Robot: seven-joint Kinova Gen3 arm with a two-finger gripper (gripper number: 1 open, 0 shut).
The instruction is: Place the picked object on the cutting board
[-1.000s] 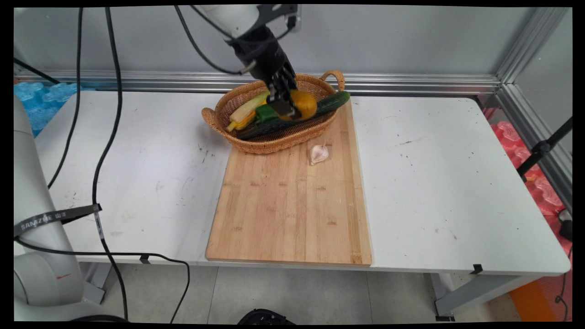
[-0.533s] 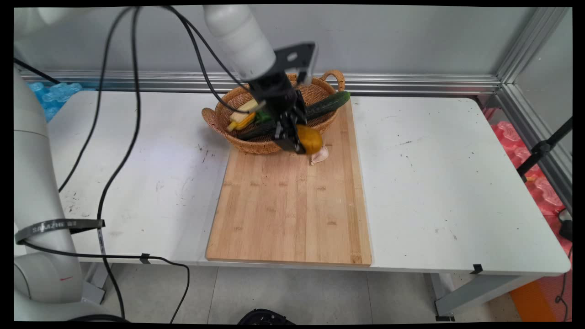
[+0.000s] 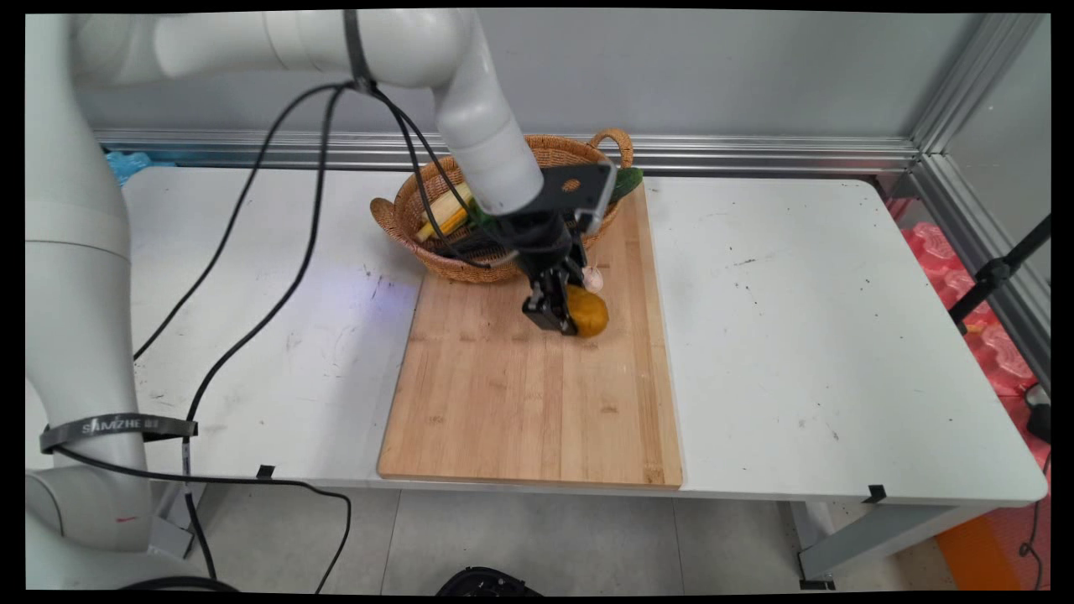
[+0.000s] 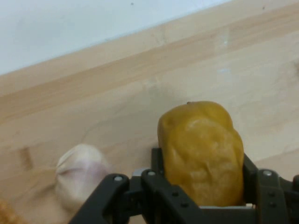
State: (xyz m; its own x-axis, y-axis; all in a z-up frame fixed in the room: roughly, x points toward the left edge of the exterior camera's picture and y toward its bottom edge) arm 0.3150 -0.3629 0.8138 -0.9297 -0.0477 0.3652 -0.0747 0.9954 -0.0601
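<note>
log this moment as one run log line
tool: shut on yellow fruit | over cutting board | garlic beside | basket behind

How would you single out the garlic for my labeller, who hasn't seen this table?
Start at the wooden cutting board mid-table. Near its far end, just in front of the wicker basket, the claw grips a yellow-orange potato. The garlic lies just behind that: small, pale, pinkish-white.

A bamboo cutting board (image 3: 537,403) lies on the white table (image 3: 822,335) — a garlic bulb (image 3: 593,278) rests on it, and a wicker basket (image 3: 419,220) of vegetables overlaps its far end.
</note>
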